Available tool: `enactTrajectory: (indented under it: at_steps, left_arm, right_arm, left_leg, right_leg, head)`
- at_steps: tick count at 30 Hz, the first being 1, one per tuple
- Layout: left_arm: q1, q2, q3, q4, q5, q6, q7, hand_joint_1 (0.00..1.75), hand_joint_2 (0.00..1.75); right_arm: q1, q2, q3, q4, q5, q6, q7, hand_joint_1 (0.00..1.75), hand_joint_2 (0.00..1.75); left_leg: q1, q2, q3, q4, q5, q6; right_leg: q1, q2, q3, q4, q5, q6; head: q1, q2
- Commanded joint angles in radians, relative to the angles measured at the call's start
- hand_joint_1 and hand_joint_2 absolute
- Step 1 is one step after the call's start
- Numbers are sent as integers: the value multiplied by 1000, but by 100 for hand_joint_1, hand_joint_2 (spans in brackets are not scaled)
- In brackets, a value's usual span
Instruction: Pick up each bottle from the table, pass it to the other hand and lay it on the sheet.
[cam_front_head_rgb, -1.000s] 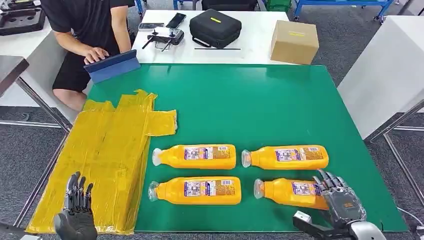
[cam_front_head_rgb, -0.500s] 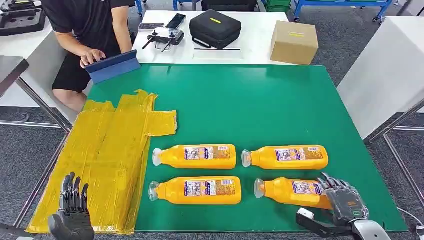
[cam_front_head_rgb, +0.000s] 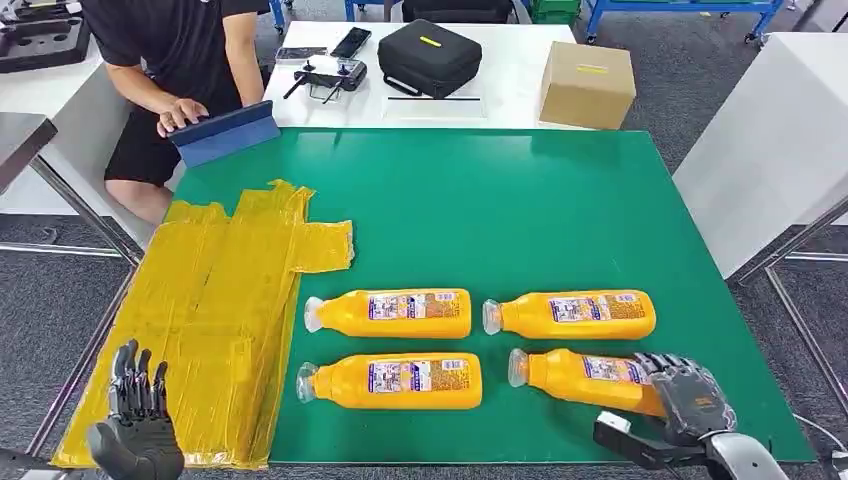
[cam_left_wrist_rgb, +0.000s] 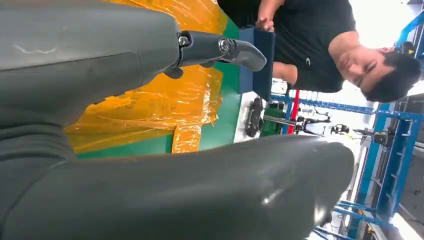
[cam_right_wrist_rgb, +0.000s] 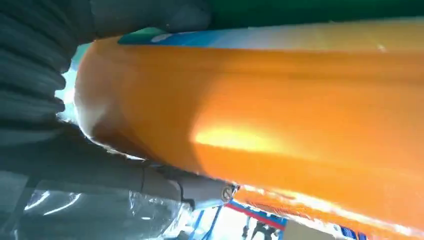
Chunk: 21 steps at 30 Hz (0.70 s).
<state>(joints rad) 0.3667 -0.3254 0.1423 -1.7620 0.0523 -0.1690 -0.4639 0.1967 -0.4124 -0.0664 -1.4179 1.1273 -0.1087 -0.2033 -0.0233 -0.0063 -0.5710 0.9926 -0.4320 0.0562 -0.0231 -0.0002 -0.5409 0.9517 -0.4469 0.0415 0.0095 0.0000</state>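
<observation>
Four orange bottles lie on their sides on the green table (cam_front_head_rgb: 500, 200), caps pointing left: far left (cam_front_head_rgb: 400, 312), far right (cam_front_head_rgb: 580, 314), near left (cam_front_head_rgb: 400, 380) and near right (cam_front_head_rgb: 585, 380). My right hand (cam_front_head_rgb: 690, 400) grips the base end of the near right bottle, fingers curled over it. In the right wrist view that bottle (cam_right_wrist_rgb: 275, 125) lies against the palm with the thumb (cam_right_wrist_rgb: 165, 180) under it. My left hand (cam_front_head_rgb: 135, 435) stands open, fingers up and apart, over the near corner of the yellow sheet (cam_front_head_rgb: 210, 300). The left wrist view shows the sheet (cam_left_wrist_rgb: 150, 105) beyond the hand (cam_left_wrist_rgb: 75, 50).
A person sits at the far left with a hand on a blue tablet (cam_front_head_rgb: 225, 130) at the table's corner. Behind the green table stand a black case (cam_front_head_rgb: 430, 55) and a cardboard box (cam_front_head_rgb: 588, 83). A white table (cam_front_head_rgb: 770, 140) borders the right side.
My right hand has lowered and curled its fingers over the near right bottle's base, and the bottle shifted slightly. My left hand drifted a little left and up.
</observation>
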Motion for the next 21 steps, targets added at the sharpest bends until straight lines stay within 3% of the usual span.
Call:
enactTrajectory:
  at_steps: [1, 4, 6, 8, 10, 13, 14, 17, 21]
  left_arm:
    - [-1, 17, 17, 17, 0, 3, -3, 0, 0]
    - [9, 7, 35, 19, -1, -4, -7, 0, 0]
    - [15, 2, 47, 36, -4, -17, -10, 0, 0]
    - [17, 0, 49, 57, -4, -41, -12, 0, 0]
    - [9, 26, 19, 90, -15, -48, -13, 0, 0]
    - [-17, 70, -40, 130, -10, -10, -10, 0, 0]
    - [-22, 73, -47, 134, -8, -2, -9, 0, 175]
    - [-43, 92, -81, 150, -5, 24, -1, 0, 175]
    - [-43, 99, -107, 141, 10, 36, 2, 0, 175]
  right_arm:
    - [51, 0, 19, -67, -94, 20, -60, 175, 175]
    - [168, -48, -28, -291, -270, 62, -112, 175, 175]
    - [283, -101, -126, -477, -424, 89, -138, 175, 175]
    - [382, -101, -284, -634, -543, 146, -162, 175, 175]
    - [428, -12, -494, -779, -644, 274, -214, 175, 175]
    - [353, 123, -748, -880, -723, 520, -288, 175, 175]
    - [340, 131, -773, -885, -729, 552, -294, 175, 175]
    - [273, 139, -834, -871, -772, 646, -309, 175, 175]
    - [214, 125, -792, -816, -784, 662, -314, 175, 175]
  left_leg:
    - [1, 0, 0, -1, 0, -3]
    - [1, -2, -2, 0, -1, -5]
    - [0, -3, -2, 1, -2, -5]
    - [-2, -8, -5, 2, -1, -3]
    - [-3, -8, -7, 2, -1, -4]
    - [-1, -8, -9, 1, -1, -5]
    - [-1, -8, -8, 1, -2, -6]
    - [-1, -7, -11, -1, 1, -4]
    - [0, -5, -8, -1, -1, -4]
  right_leg:
    - [1, -1, 1, -1, 0, -2]
    - [1, -3, 3, 0, -2, -3]
    - [0, -4, 5, 2, -3, -3]
    - [-3, -8, 5, 4, -4, -2]
    - [-4, -8, 3, 4, -4, -2]
    - [-2, -8, 2, 3, -4, -3]
    - [-2, -8, 2, 3, -4, -3]
    - [-2, -6, -1, 1, -1, -1]
    - [0, -4, -7, -1, -2, 0]
  head:
    - [0, 0]
    - [0, 0]
    - [0, 0]
    - [0, 0]
    - [-1, 0]
    - [0, 0]
    - [0, 0]
    - [0, 0]
    - [0, 0]
